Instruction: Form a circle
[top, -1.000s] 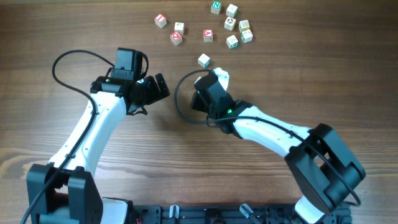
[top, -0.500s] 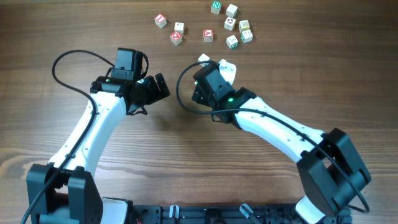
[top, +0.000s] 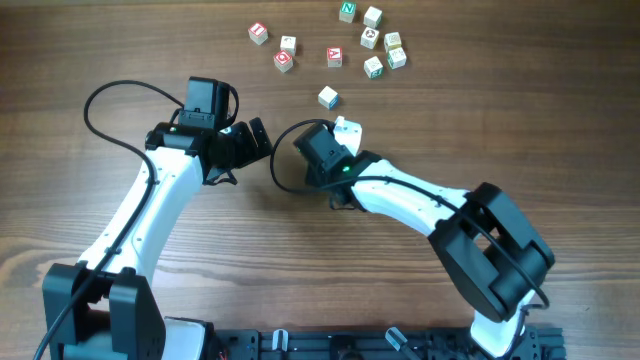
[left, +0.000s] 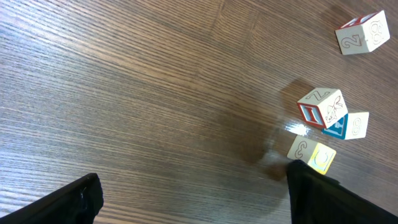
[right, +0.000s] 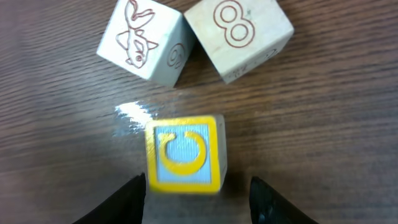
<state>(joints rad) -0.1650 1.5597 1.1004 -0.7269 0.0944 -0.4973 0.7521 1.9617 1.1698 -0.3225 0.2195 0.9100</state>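
Right wrist: my right hand (right: 198, 186) is hovering at the yellow cube (right: 183, 154), fingers parted either side, gripping nothing. My left hand (left: 194, 186) is gaping wide.

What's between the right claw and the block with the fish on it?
The yellow-edged block lies between the right claw and the fish block, close in front of the claw. The right wrist view shows it.

Fish cube (right: 144, 38) and 8 cube (right: 239, 34) crowd beyond yellow cube (right: 183, 154); flanks free.
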